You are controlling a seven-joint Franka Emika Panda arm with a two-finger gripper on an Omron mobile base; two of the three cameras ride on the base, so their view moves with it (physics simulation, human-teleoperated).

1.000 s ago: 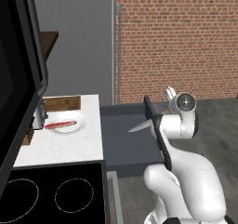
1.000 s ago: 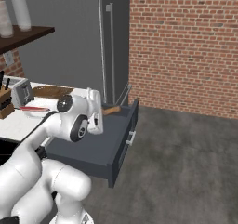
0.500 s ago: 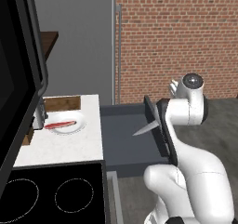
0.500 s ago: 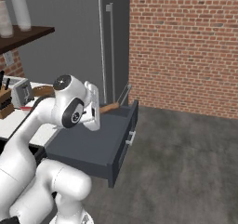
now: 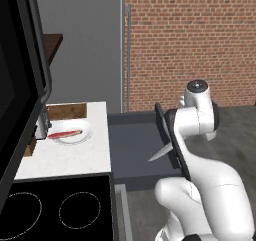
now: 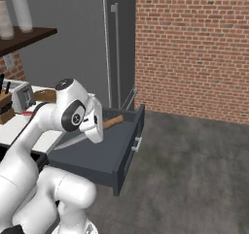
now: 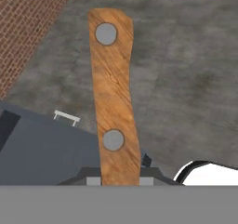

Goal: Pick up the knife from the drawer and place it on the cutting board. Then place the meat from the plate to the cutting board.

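Hand view: my fingers [image 7: 120, 174] are clamped on the knife [image 7: 114, 95] at the blade end of its wooden handle; the tips themselves are cut off at the bottom edge. Left base view shows only the blade [image 5: 160, 153] projecting past my forearm, above the open drawer [image 5: 135, 147]; the handle is hidden. The meat [image 5: 64, 134] lies on the plate [image 5: 84, 136] near the counter's [image 5: 95, 157] back left edge. The cutting board [image 5: 67, 110], behind the plate, is partly hidden.

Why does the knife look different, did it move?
Yes. The knife, held in the gripper, has moved lower toward the open drawer floor.
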